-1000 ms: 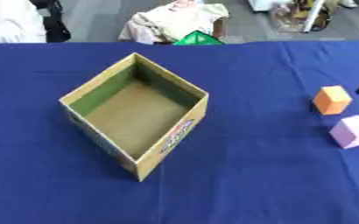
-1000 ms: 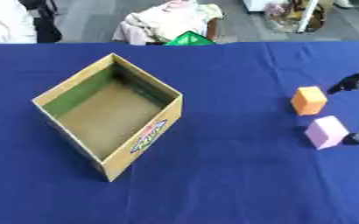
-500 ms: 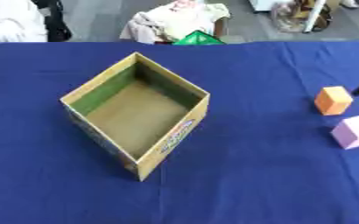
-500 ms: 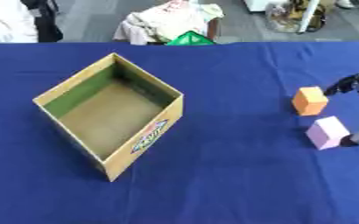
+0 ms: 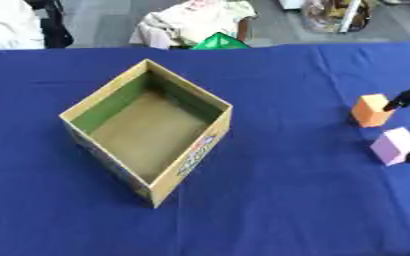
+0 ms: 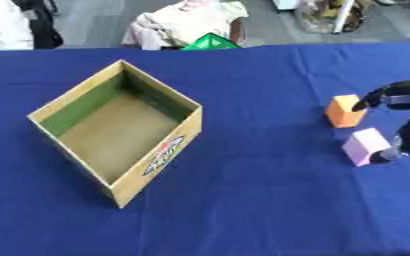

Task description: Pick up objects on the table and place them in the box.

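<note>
Open cardboard box [image 6: 112, 132], tan outside with green inner walls, standing empty and turned corner-on to the robot on a blue cloth-covered surface [image 6: 261, 210]. Two small blocks lie well to the box's right, near the surface's right edge: an orange cube [image 6: 343, 111] farther from the robot and a pale purple cube [image 6: 364, 146] nearer, close together but apart. Neither block is in the box, so the task appears not yet begun.

The robot's right hand [image 6: 403, 116] enters from the right edge just beside both blocks. One dark finger [image 6: 372, 99] reaches to the upper right corner of the orange cube; another part of the hand sits low by the right side of the purple cube. The fingers are spread, bracketing the pair and pinching nothing; actual contact cannot be told. This posture suggests an approach to a grasp, probably of the purple cube. The left hand is not visible.

A wide stretch of bare blue cloth separates blocks and box, giving an unobstructed path leftward. The box's raised near wall and its right corner would need clearing from above. A green triangular object [image 6: 210, 41] lies at the far edge, beyond the box.
</note>
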Robot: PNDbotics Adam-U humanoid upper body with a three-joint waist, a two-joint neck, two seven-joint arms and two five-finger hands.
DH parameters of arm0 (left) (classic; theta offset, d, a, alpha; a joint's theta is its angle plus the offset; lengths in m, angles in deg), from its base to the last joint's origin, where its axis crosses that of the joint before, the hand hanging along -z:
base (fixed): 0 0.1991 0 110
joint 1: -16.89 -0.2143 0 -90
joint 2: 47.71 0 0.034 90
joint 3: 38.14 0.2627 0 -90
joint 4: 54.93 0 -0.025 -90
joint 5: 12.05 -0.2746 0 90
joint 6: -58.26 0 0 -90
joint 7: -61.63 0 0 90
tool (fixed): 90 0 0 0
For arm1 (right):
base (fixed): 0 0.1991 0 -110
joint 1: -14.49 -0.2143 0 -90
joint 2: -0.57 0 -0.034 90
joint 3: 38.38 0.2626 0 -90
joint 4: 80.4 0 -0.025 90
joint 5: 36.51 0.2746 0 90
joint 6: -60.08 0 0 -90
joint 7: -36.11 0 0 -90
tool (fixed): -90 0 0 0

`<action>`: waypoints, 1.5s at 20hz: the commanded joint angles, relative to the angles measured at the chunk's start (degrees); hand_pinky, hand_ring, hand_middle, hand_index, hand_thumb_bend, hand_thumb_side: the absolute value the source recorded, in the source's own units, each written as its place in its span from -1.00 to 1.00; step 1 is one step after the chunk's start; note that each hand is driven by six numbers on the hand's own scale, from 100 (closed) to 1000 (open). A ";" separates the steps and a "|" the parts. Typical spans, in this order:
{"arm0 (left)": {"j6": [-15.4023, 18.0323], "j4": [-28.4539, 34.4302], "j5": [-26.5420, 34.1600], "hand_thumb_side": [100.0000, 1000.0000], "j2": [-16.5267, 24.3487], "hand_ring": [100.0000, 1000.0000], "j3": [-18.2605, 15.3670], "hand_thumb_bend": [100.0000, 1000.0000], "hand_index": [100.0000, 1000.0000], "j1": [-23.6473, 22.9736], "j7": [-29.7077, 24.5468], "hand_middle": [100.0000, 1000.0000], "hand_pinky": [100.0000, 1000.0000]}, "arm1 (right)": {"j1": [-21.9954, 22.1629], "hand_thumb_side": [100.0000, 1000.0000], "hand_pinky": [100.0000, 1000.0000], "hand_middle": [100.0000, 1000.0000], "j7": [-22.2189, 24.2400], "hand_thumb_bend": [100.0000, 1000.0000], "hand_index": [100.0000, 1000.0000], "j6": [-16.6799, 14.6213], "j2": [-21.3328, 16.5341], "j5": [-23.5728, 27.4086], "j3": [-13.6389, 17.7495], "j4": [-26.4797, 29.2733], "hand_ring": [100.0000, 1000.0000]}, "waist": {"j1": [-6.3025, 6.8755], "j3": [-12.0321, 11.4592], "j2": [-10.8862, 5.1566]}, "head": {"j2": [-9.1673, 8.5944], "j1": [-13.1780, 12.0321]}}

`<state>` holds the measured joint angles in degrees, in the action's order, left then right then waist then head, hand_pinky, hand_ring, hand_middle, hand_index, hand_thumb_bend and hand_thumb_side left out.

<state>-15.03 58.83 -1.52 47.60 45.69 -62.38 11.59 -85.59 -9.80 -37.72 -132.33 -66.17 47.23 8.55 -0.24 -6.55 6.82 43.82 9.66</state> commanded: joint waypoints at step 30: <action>-0.13 0.84 0.46 0.91 1.05 0.26 0.17 -0.04 0.68 0.64 -0.53 0.40 0.66 | -4.80 -0.36 0.74 0.79 -0.78 -0.02 0.86 -2.26 1.60 -2.92 -1.89 -11.34 0.86 | 0.57 -1.08 0.25 | 0.20 1.60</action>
<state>-15.21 58.83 -1.12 47.54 46.02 -62.16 11.36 -89.64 -10.35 -39.81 -129.23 -68.44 44.87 -2.34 0.31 -7.57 7.57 43.82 11.13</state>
